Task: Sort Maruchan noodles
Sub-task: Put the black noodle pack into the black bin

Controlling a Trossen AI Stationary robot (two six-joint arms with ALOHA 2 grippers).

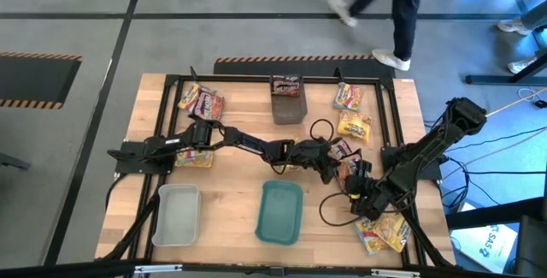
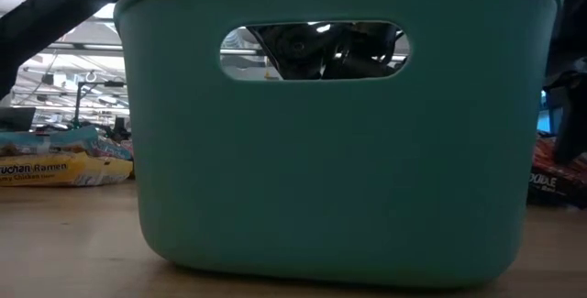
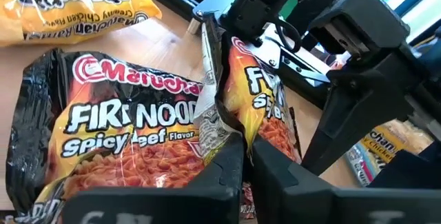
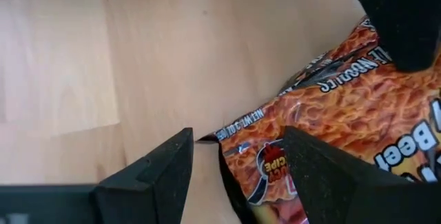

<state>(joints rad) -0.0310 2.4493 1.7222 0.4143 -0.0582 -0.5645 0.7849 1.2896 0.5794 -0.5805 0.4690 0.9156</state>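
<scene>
Two dark Maruchan Fire Noodles packets (image 3: 131,127) (image 3: 265,100) are side by side at the wooden table, right of centre (image 1: 346,160). My left gripper (image 1: 332,168) (image 3: 244,151) reaches across from the left and is shut on a crinkled packet edge between them. My right gripper (image 1: 360,196) (image 4: 238,162) stands open just beyond them. A corner of a dark-orange packet (image 4: 344,114) lies between and under its fingers; whether they touch it I cannot tell. Yellow packets (image 1: 352,111) (image 1: 384,232) (image 1: 195,156) lie flat on the table. My left gripper pinches a crimped, silvery edge (image 3: 215,124) between its two fingers, where the two dark packets meet. That edge belongs to the packet held up. The fingers come in low, slanting slightly down from the table's left. One packet rests on the table; my left gripper holds the other up, tilted.
A grey bin (image 1: 288,100) with a dark packet in it stands at the far middle. A teal tray (image 1: 282,212) (image 2: 339,133) and a translucent white tray (image 1: 177,215) sit near the front edge. More packets (image 1: 202,101) lie far left. A person walks beyond the table.
</scene>
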